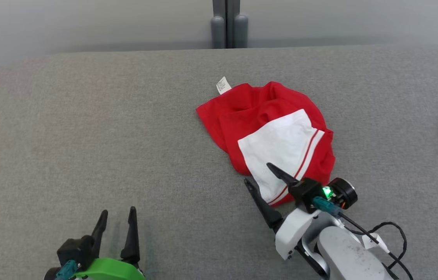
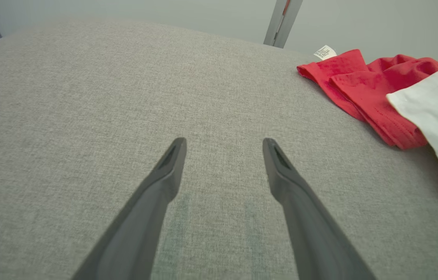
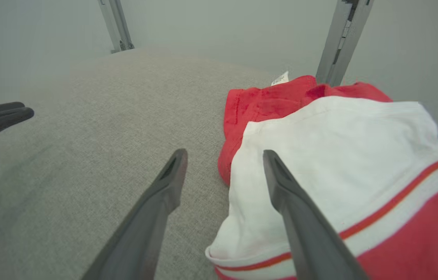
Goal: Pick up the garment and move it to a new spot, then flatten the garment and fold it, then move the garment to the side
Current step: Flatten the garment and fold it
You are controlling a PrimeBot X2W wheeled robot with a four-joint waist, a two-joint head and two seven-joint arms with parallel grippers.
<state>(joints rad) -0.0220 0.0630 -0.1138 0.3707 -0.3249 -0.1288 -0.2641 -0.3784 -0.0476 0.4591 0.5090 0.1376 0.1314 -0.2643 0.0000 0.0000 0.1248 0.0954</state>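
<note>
R end effector (image 1: 256, 172) is open at near edge of red-white garment (image 1: 269, 128), maybe touching it. L end effector (image 1: 118, 210) open too, well apart.

Head above; wrists low; common garment (image 1: 269, 132)

Left gripper (image 1: 118, 210), seven o'clock: dark tapered fingers (image 1: 131, 233), bright green shell (image 1: 110, 270), teal plug (image 1: 67, 269). Right gripper (image 1: 257, 172), five o'clock: dark fingers, white housing (image 1: 295, 229), green light (image 1: 326, 192), looping black cable (image 1: 394, 224)
</note>
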